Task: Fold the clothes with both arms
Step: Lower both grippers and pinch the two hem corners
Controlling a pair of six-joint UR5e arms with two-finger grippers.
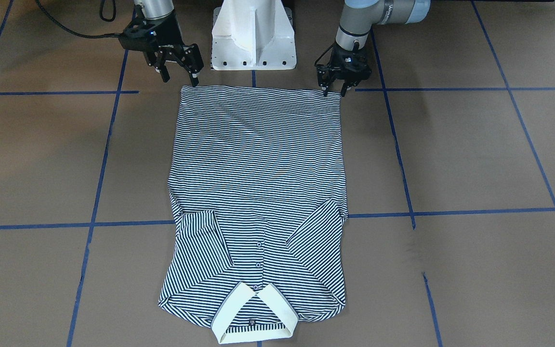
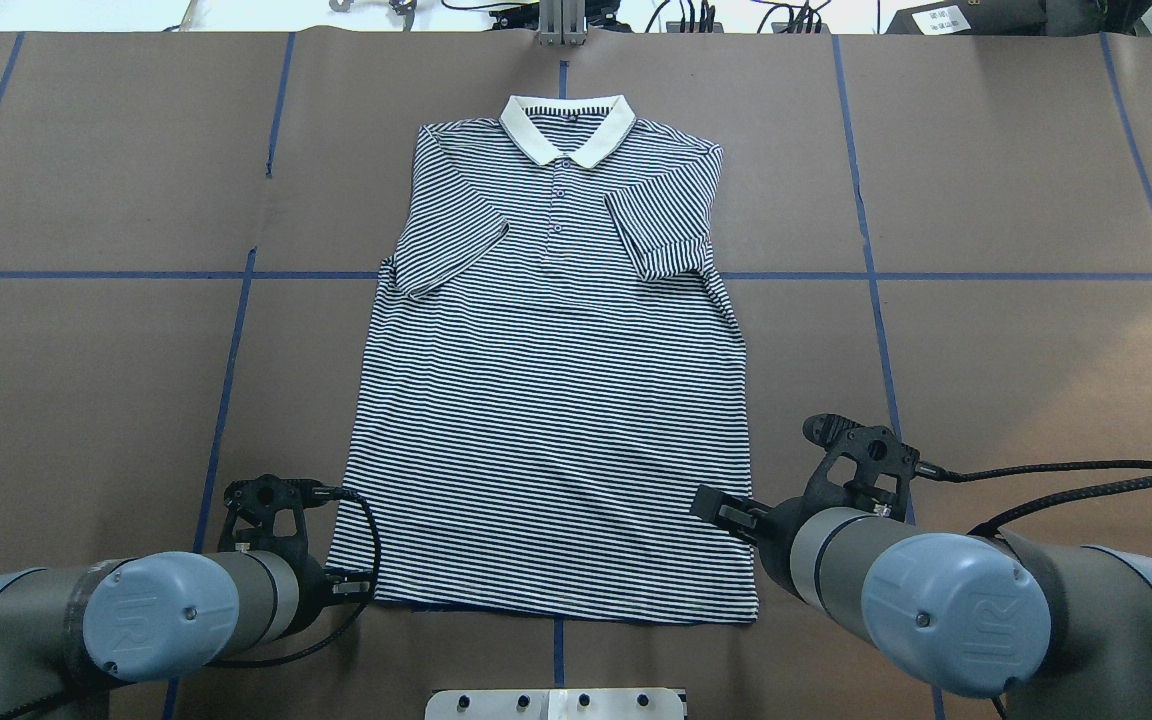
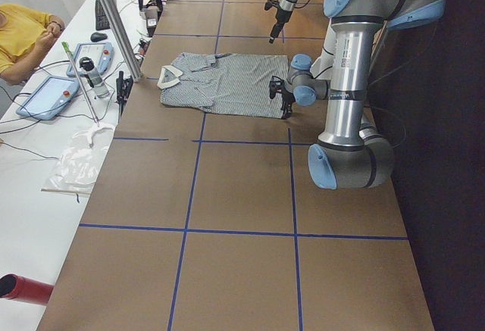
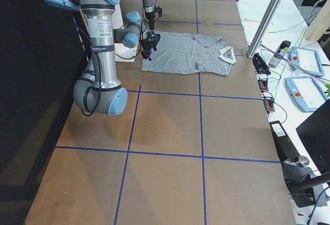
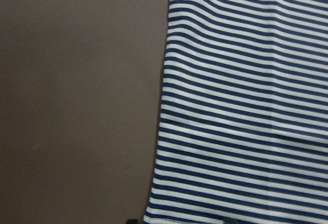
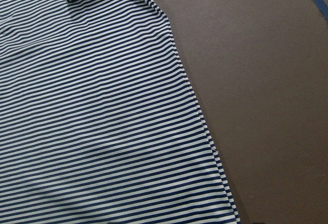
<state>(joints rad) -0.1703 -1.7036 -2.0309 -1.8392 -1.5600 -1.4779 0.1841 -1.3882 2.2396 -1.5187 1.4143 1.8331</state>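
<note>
shirt lay flat, sleeves folded inward. left gripper and right gripper at hem corners, jaws parted, nothing gripped; cloth contact unclear. overhead, arms hid both.

Robot lab, taped table (teach pendants)

Before me on the table, the polo shirt lies flat, collar farthest from the base, both sleeves folded onto the chest. The left gripper is at the hem's left corner, the right gripper at its right corner.
</note>
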